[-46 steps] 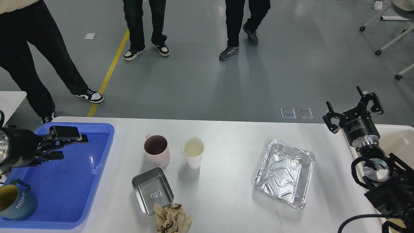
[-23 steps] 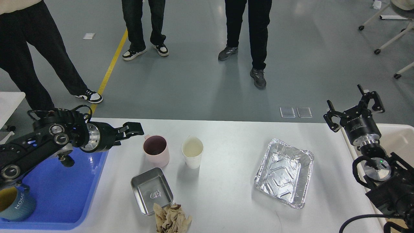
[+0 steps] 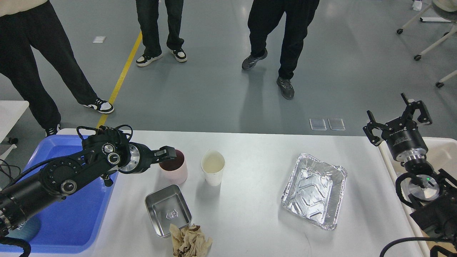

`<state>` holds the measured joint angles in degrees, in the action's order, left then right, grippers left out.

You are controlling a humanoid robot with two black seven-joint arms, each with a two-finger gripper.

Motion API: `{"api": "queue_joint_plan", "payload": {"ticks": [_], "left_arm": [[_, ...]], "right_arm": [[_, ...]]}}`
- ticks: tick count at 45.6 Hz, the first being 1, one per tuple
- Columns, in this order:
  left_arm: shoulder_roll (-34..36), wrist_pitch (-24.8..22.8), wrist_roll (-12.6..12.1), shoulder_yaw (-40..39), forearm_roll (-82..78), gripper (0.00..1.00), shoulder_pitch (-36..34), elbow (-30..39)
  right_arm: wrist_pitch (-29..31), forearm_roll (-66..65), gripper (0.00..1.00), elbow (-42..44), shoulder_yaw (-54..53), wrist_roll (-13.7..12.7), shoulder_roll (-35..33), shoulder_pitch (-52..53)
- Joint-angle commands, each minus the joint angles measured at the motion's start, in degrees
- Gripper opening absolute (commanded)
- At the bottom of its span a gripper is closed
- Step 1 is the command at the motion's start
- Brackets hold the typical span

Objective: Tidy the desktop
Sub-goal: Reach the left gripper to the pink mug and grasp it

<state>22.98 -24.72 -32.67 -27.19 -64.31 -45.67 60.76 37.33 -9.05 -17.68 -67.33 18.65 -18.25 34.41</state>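
Note:
The white desktop (image 3: 250,221) holds a pink mug (image 3: 175,173), a white paper cup (image 3: 213,168), a small steel tin (image 3: 167,210), crumpled brown paper (image 3: 191,242) and a foil tray (image 3: 314,191). My left gripper (image 3: 168,154) reaches in from the left and sits at the pink mug's left rim, where its handle was; its fingers are wide open. My right gripper (image 3: 398,117) is open and empty, raised past the table's right far corner.
A blue tray (image 3: 71,217) lies at the left edge, with a blue mug (image 3: 26,228) in it that is mostly hidden by my left arm. A beige bin (image 3: 442,157) stands at the right. Several people stand on the floor beyond the table.
My left arm has swung right from over the blue tray to the pink mug's left side. The right gripper shifted slightly right. The people behind have stepped about.

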Motion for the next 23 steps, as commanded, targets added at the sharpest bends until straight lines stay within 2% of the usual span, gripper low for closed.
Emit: {"api": "queue_joint_plan", "payload": {"ticks": [1, 7, 14, 19, 23], "left_arm": [[-1.97, -0.16, 0.24, 0.03, -1.51, 0.75, 0.05, -2.31], [-3.20, -0.33, 0.24, 0.12, -2.31, 0.68, 0.14, -3.55], [-3.82, -0.42, 0.24, 0.99, -3.36, 0.51, -0.04, -5.04], [-3.73, -0.51, 0.24, 1.43, -3.36, 0.44, -0.04, -5.30], [-3.73, -0.51, 0.24, 1.87, -3.36, 0.27, -0.04, -5.92]], "right_arm": [[0.02, 0.00, 1.00, 0.01, 0.00, -0.02, -0.30, -0.05], [0.02, 0.00, 1.00, 0.01, 0.00, -0.02, -0.30, -0.05], [0.02, 0.00, 1.00, 0.01, 0.00, -0.02, -0.30, -0.05], [0.02, 0.00, 1.00, 0.01, 0.00, -0.02, -0.30, -0.05], [0.02, 0.00, 1.00, 0.01, 0.00, -0.02, -0.30, -0.13]]}}
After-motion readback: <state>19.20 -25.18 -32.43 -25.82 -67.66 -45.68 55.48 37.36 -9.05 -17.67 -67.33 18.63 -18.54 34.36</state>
